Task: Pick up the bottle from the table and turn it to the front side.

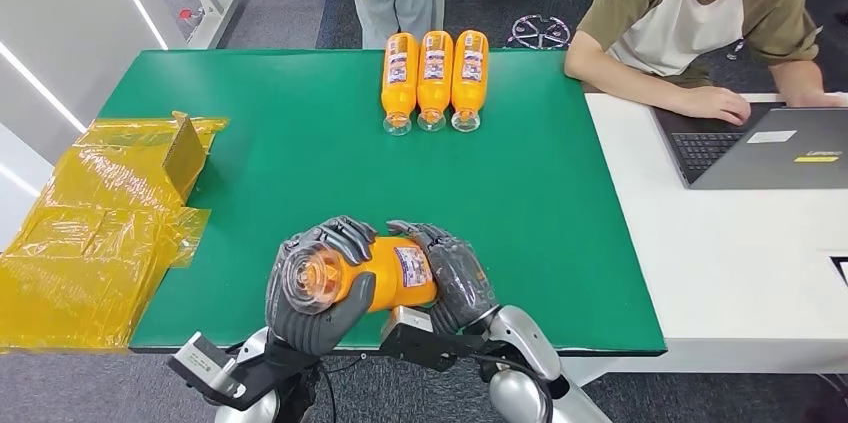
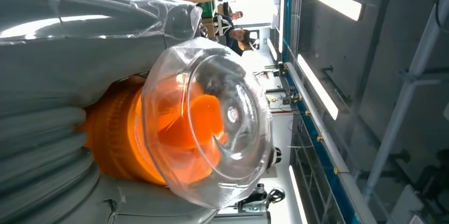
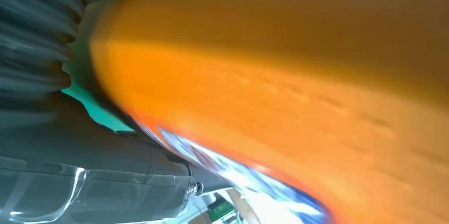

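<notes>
An orange bottle (image 1: 385, 275) with a clear domed cap lies sideways above the near edge of the green table (image 1: 300, 153), held in my left hand. My left hand (image 1: 315, 293) grips the cap end, the clear cap (image 2: 212, 123) pointing toward the camera. My right hand (image 1: 455, 278) is open at the other end, beside the white and blue label (image 1: 412, 265). The bottle's orange body (image 3: 296, 75) and a strip of its label lie close against the right wrist camera.
Three more orange bottles (image 1: 434, 78) lie side by side at the far edge of the table. Crumpled yellow wrapping (image 1: 95, 233) and a box cover the left end. A person (image 1: 700, 13) works at a laptop (image 1: 770, 148) on the white table to the right.
</notes>
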`<state>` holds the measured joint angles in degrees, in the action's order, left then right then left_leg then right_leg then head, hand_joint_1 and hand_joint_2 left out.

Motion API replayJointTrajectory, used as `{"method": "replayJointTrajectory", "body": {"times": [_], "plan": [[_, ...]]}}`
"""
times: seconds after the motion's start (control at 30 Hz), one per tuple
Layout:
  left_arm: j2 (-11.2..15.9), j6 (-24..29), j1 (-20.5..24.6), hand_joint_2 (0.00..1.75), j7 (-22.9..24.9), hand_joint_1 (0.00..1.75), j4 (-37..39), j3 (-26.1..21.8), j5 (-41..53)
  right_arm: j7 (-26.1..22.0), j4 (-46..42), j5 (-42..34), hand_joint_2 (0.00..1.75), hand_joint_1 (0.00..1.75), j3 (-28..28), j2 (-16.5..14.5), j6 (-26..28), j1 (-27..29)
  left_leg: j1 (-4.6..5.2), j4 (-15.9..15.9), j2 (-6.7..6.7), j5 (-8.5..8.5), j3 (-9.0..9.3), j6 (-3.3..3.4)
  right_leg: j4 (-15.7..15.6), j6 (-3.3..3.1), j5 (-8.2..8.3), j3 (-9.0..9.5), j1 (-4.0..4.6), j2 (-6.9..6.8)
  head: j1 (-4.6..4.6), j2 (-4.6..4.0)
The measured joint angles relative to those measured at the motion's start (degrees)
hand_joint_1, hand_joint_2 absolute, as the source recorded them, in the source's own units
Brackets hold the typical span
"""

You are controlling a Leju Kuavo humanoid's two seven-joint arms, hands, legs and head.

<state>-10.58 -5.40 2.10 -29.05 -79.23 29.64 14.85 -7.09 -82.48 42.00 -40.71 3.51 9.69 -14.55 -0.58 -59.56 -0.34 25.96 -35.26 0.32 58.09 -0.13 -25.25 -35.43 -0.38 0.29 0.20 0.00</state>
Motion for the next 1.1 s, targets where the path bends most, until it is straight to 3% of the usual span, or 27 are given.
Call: {"method": "replayJointTrajectory", "body": {"times": [0.2,0.47,0.57,0.7,0.8,1.1], "plan": [[0.0,2.9,-0.3,1.75,0.6,1.75,0.0,0.0,0.8,-2.9,-0.1,-5.1,1.75,0.00,0.0,-0.7,3.0,1.3,0.00,0.0,-0.01,0.00,0.00,0.00,0.0,0.00,0.00,0.00,0.00,-0.01,0.00,0.00],[0.8,15.9,-1.5,1.75,3.3,1.75,-1.7,-3.2,9.1,-7.6,-4.8,-9.5,1.75,0.00,0.1,-0.9,6.9,6.6,-0.02,0.0,0.01,0.04,0.01,-0.06,0.0,-0.05,-0.04,-0.01,0.01,0.01,0.00,0.00],[1.7,24.9,-1.9,1.75,7.4,1.75,-3.2,-6.0,21.3,-8.4,-6.1,-10.4,1.75,0.00,0.3,-0.9,7.9,8.2,-0.03,0.0,0.03,0.04,0.01,-0.07,0.0,-0.06,-0.05,-0.02,0.02,0.01,0.00,0.00],[3.7,32.8,-1.9,1.75,18.1,1.75,-4.7,-9.8,51.6,-9.2,-7.8,-12.7,1.75,0.00,0.8,-1.0,7.7,9.2,-0.04,0.0,0.05,0.04,0.02,-0.07,0.0,-0.07,-0.05,-0.02,0.03,0.03,0.00,0.00],[6.1,33.2,-1.7,1.75,23.3,1.75,-5.0,-12.4,65.6,-8.9,-9.0,-13.0,1.75,0.00,1.5,-1.5,6.7,9.6,-0.04,0.0,0.07,0.03,0.04,-0.08,0.0,-0.08,-0.05,-0.02,0.03,0.05,0.00,0.00],[17.4,27.4,5.1,1.75,24.8,1.75,2.1,-15.0,74.1,-8.5,-11.7,-12.6,1.75,0.00,4.9,-2.3,4.1,11.1,-0.05,0.0,0.09,-0.01,0.06,-0.13,0.1,-0.14,-0.01,-0.02,0.03,0.06,0.00,0.00]]}}
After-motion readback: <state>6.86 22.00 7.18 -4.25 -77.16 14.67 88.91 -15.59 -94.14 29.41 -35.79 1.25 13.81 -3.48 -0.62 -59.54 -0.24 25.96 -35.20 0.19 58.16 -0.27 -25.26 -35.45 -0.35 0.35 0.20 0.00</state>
